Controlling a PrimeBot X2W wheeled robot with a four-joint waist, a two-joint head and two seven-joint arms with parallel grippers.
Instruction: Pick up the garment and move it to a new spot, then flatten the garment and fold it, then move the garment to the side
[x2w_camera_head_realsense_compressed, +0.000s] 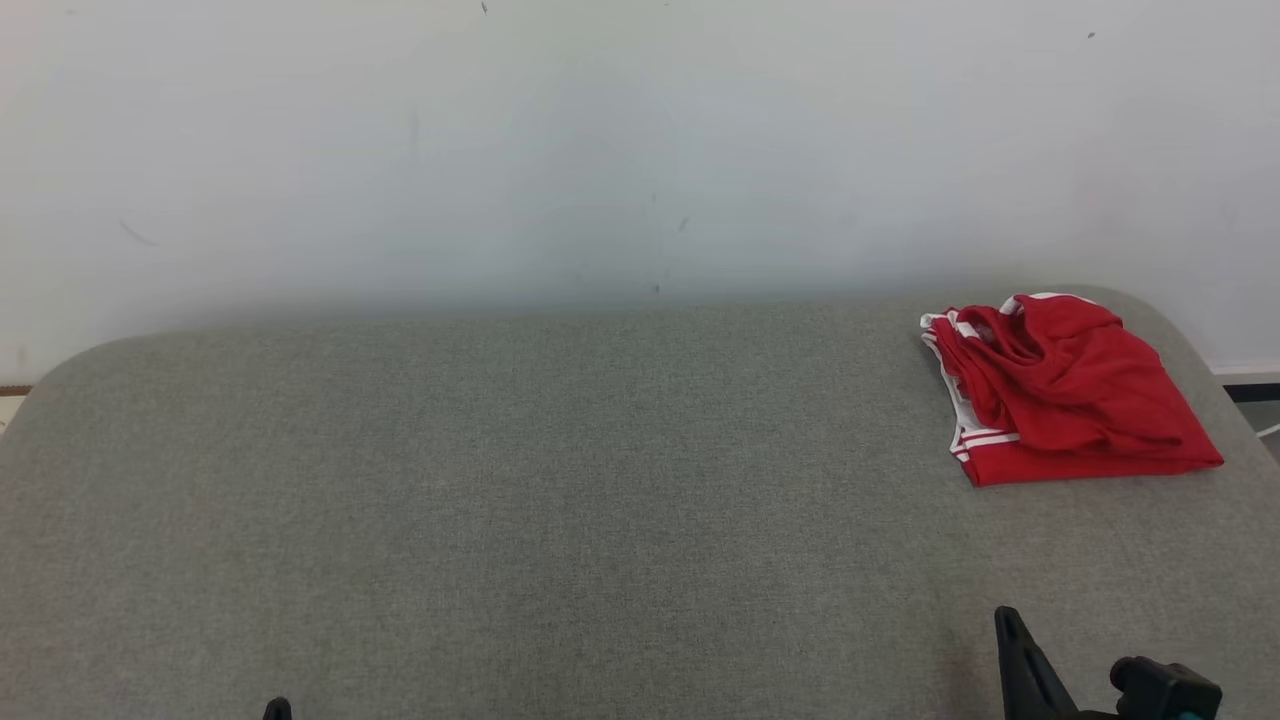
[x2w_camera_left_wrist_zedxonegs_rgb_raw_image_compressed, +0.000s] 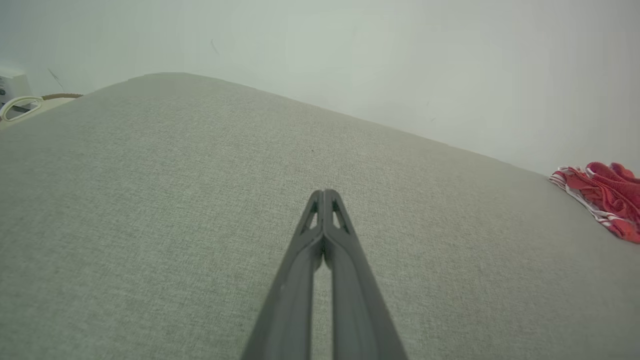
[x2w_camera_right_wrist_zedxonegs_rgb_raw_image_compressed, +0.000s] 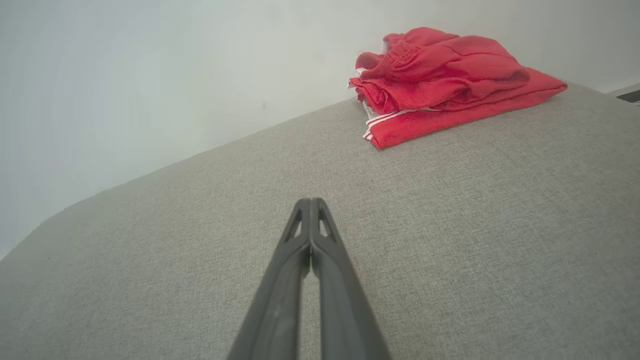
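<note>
A bright red garment (x2w_camera_head_realsense_compressed: 1070, 395), trimmed with thin white stripes along one edge, lies on a surface (x2w_camera_head_realsense_compressed: 560, 500) of grey woven cloth with a faint green tinge, flecked light and dark in a fine heathered pattern. The wall (x2w_camera_head_realsense_compressed: 600, 150) is plain off-white with a slight bluish cast and a few small dark specks and scuffs. The left tool (x2w_camera_left_wrist_zedxonegs_rgb_raw_image_compressed: 325, 194) and right tool (x2w_camera_right_wrist_zedxonegs_rgb_raw_image_compressed: 311, 202) are both matt charcoal grey and unpatterned; in the head view the right one looks nearly black. A white cable (x2w_camera_left_wrist_zedxonegs_rgb_raw_image_compressed: 17, 105) loops over a beige patch.
</note>
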